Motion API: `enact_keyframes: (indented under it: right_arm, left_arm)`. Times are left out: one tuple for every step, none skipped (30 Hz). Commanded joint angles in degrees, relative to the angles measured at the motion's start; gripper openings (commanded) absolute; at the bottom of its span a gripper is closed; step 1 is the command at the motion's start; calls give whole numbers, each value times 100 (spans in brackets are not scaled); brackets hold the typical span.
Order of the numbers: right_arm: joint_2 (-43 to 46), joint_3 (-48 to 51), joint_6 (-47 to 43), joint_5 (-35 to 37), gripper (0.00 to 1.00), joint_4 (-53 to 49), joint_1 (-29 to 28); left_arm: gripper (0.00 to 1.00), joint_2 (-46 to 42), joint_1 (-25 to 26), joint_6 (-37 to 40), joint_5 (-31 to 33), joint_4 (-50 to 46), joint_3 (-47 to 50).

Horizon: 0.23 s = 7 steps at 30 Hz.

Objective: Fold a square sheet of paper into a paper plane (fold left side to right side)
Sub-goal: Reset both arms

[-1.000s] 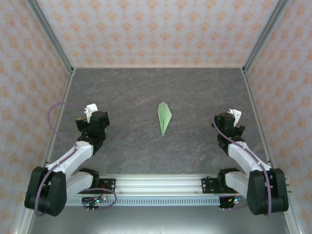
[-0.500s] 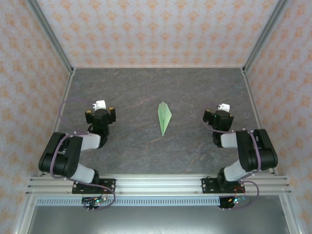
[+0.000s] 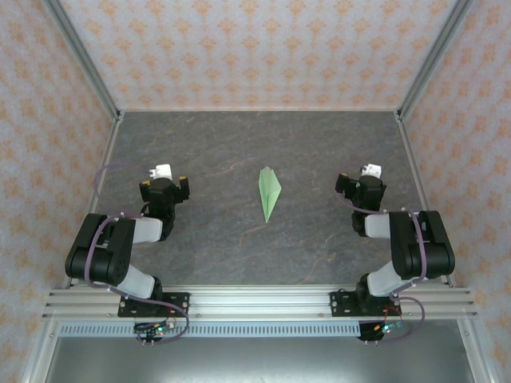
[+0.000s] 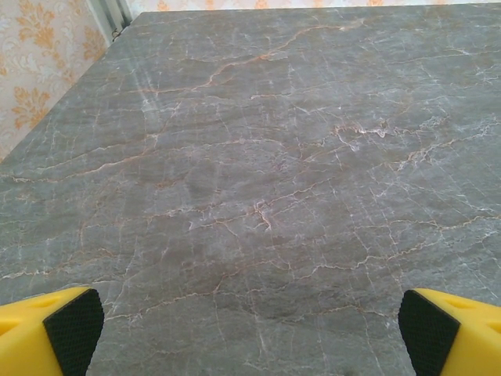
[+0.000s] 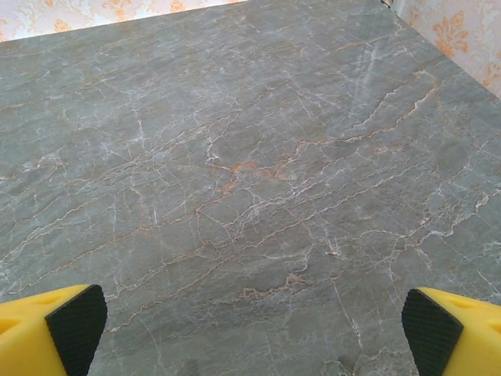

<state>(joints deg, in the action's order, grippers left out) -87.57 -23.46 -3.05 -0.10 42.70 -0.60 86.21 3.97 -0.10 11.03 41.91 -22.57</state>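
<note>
The paper plane (image 3: 269,191) is lying flat on the tabletop (image 3: 239,144), well to the right of the left gripper (image 3: 164,185) and well to the left of the right gripper (image 3: 361,182). Both are standing spread wide, pinching nothing (the folding looks finished), likely sitting clear so the creases are resting undisturbed.

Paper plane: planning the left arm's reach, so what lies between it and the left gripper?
Bare tabletop, in the top view, between the paper plane and the left gripper.
</note>
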Motion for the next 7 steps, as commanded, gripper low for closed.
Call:
enact_keyframes:
  right_arm:
    - [44,-79,50,-83,100,108,8]
    - [47,-79,49,-82,100,106,8]
    - [43,-82,42,-79,100,102,7]
    - [39,-79,46,-78,100,105,11]
    - [43,-88,50,-79,100,101,7]
    - [38,-80,46,-77,100,111,3]
    - [49,-76,49,-87,100,112,0]
  left_arm:
    - [100,-42,-31,-26,0,263,-94]
    - [100,-44,-30,-26,5,258,-90]
    - [100,-42,-28,-21,-3,256,-90]
    - [100,-43,-28,-21,4,263,-90]
    - [100,-44,-29,-25,3,261,-94]
    - [100,-44,-28,-23,0,261,-92]
    - [100,-43,-28,-25,4,261,-90]
